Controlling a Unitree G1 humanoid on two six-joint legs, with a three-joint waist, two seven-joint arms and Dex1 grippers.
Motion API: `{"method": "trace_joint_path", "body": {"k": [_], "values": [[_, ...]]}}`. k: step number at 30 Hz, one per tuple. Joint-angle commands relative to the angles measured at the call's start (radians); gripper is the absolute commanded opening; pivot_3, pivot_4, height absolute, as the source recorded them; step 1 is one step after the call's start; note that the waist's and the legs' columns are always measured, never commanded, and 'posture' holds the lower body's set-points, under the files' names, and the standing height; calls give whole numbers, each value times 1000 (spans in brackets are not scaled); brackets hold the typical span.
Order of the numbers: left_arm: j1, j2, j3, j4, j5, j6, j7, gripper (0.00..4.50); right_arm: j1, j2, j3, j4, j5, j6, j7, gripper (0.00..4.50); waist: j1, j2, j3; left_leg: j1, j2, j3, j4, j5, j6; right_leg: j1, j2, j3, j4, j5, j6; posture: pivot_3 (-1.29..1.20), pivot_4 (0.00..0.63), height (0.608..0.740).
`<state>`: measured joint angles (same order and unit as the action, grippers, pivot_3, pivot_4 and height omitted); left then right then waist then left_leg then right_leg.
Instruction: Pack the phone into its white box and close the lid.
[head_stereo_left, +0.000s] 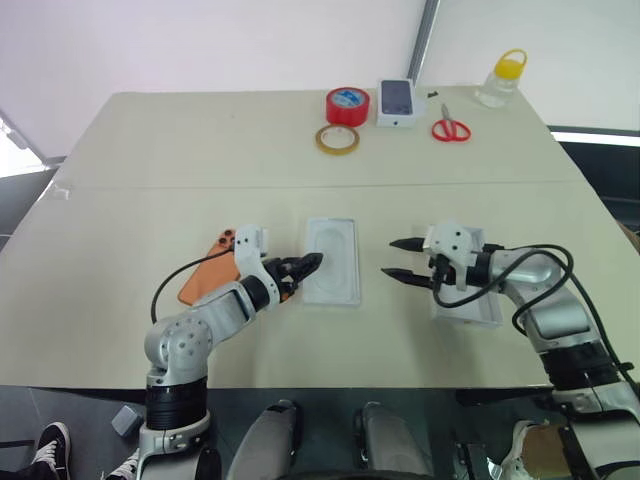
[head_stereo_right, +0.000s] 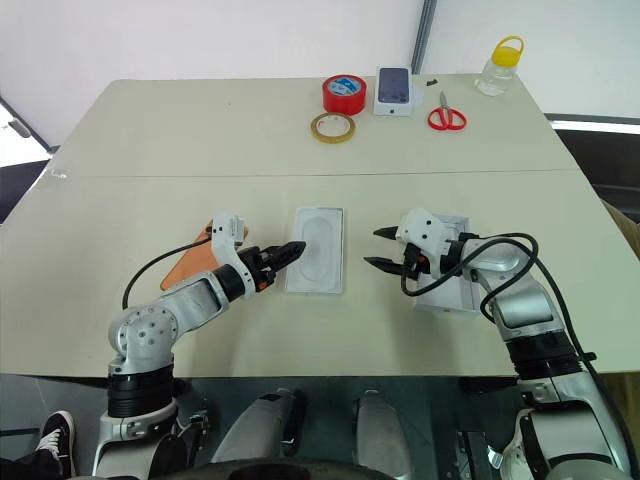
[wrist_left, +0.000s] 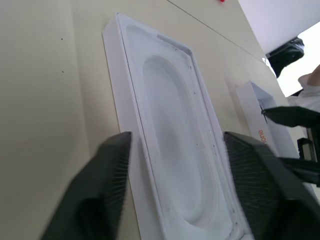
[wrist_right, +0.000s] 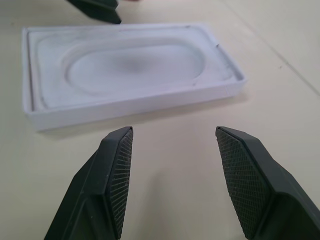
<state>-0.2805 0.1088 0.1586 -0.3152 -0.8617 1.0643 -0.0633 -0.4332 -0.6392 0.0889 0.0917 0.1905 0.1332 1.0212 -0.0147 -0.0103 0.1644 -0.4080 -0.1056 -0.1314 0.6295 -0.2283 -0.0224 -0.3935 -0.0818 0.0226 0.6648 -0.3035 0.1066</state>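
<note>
bare table (head_stereo_left: 200, 150) between claws and clutter

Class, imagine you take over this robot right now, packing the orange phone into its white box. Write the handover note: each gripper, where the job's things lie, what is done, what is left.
Left gripper: open, empty, at the near left edge of the white box.
Right gripper: open, empty, hovering right of the box, fingers pointing at it.
White box: open, empty, flat at table centre.
Phone: on the table left of the box, partly hidden by the left arm.
Lid: on the table under the right arm.
Done: nothing packed yet.
Left: place the phone in the box, then fit the lid.
</note>
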Motion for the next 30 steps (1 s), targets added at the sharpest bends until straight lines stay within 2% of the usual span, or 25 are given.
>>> {"method": "trace_joint_path", "body": {"k": [1,3,5,7,8,10,15,19,21,26,30], "values": [[-6,35,-3,-61,-6,-16,-37,3784,-59,51,-18,-33,49,34,-23,2767,0,0,0,0,0,0,0,0,0,0,0,0,0,0,0,0,150,740],[-2,77,-22,-84,34,-73,-88,3825,-76,103,7,-54,64,81,-39,2199,1,0,0,0,0,0,0,1,-2,0,0,0,0,0,0,0,150,740],[7,138,-49,-110,111,-165,-141,3825,-87,160,45,-60,37,85,-74,1368,1,0,0,0,0,0,0,2,-3,0,0,0,0,0,0,0,150,740],[12,170,-20,-90,91,-157,-164,3825,-95,201,84,-42,-14,87,-115,363,3,1,0,0,0,0,-1,2,-4,-1,0,0,0,0,0,0,150,740],[15,190,-4,-83,106,-190,-181,3825,-99,209,120,-18,-73,58,-142,105,3,1,0,0,0,0,-1,2,-4,-1,0,0,0,0,0,0,150,740],[22,215,24,-72,126,-256,-216,3825,-105,221,169,24,-152,15,-183,105,3,1,0,0,0,0,-1,2,-4,-1,0,0,0,0,0,0,150,740],[27,342,146,14,106,-253,-279,3825,-118,220,250,102,-258,-5,-203,105,1,1,0,0,0,0,-2,2,-4,-2,0,0,0,0,0,0,150,740],[21,383,179,59,116,-264,-298,3825,-71,138,294,14,-241,5,-50,105,9,1,0,0,-1,-1,-1,2,-4,-1,-1,0,-1,0,0,0,150,740],[12,398,193,90,122,-267,-302,3825,-56,129,300,-22,-227,8,-22,105,9,0,-1,0,-1,-2,-1,1,-3,0,-1,-1,-2,0,0,0,150,740],[-9,441,226,171,106,-224,-315,3825,-108,200,255,21,-244,4,-128,105,-2,0,-1,0,-1,-2,-2,0,0,-1,-1,-1,0,0,-1,0,150,740],[-33,511,292,281,30,-105,-356,3825,-179,277,198,29,-208,16,-206,105,-8,0,0,0,0,-1,-3,0,-1,-4,0,0,2,1,-1,0,150,740]]}}
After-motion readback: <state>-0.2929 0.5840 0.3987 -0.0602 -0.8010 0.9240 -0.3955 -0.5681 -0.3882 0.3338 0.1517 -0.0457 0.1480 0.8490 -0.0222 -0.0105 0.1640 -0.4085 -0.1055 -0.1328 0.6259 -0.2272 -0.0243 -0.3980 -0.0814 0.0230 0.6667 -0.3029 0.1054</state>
